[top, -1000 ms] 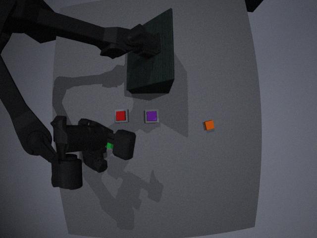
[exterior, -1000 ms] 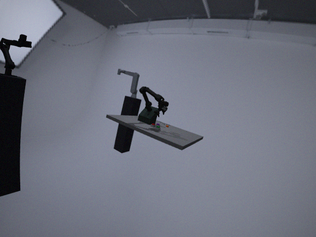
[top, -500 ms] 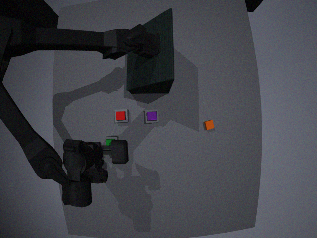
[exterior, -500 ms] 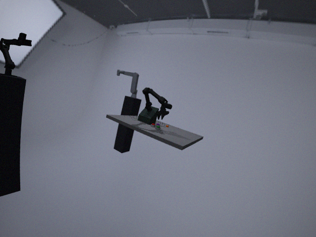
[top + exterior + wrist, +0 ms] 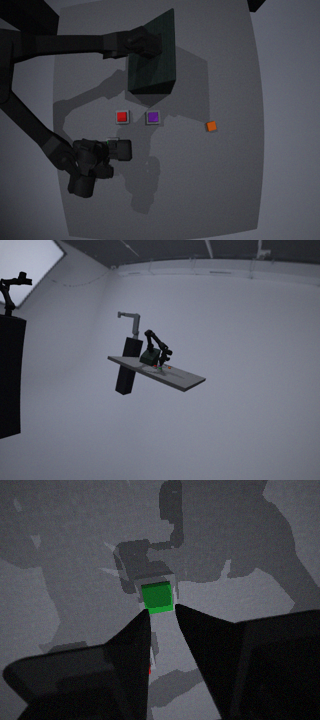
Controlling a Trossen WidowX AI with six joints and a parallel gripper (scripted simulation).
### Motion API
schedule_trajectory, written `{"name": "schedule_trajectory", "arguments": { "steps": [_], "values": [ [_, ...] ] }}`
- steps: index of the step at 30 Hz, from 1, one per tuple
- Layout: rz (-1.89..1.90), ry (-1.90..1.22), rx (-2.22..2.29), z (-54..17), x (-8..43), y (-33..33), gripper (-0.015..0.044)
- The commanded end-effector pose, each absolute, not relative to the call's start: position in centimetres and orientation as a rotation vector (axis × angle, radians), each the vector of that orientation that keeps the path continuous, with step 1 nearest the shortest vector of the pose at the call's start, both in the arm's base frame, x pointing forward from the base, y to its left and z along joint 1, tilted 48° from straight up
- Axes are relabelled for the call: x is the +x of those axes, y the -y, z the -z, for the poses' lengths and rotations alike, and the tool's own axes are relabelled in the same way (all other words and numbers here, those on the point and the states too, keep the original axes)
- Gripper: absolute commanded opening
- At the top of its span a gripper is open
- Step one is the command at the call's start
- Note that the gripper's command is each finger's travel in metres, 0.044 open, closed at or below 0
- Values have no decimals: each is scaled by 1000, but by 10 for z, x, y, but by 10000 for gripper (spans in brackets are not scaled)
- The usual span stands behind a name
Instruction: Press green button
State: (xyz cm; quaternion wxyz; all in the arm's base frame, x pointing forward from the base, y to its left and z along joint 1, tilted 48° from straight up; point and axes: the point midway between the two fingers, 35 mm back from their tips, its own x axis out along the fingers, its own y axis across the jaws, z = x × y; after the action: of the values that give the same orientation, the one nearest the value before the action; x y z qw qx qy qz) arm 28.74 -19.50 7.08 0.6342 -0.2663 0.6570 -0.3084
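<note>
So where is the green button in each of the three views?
Top: green button, a sliver at the hand, left of centre.
Exterior: a speck under the arm, mid-table.
Wrist: centre, just ahead of the fingertips.
Shared landmark: red button.
</note>
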Motion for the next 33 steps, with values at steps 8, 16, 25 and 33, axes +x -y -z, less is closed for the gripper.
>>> {"name": "schedule_trajectory", "arguments": {
  "steps": [8, 16, 25, 33],
  "values": [
    [698, -1506, -610, -68, 287, 196, 20],
    [698, -1506, -610, -62, 286, 202, 20],
    [699, -1506, -610, -53, 286, 213, 20],
    [699, -1506, -611, -46, 285, 221, 20]
  ]
}}
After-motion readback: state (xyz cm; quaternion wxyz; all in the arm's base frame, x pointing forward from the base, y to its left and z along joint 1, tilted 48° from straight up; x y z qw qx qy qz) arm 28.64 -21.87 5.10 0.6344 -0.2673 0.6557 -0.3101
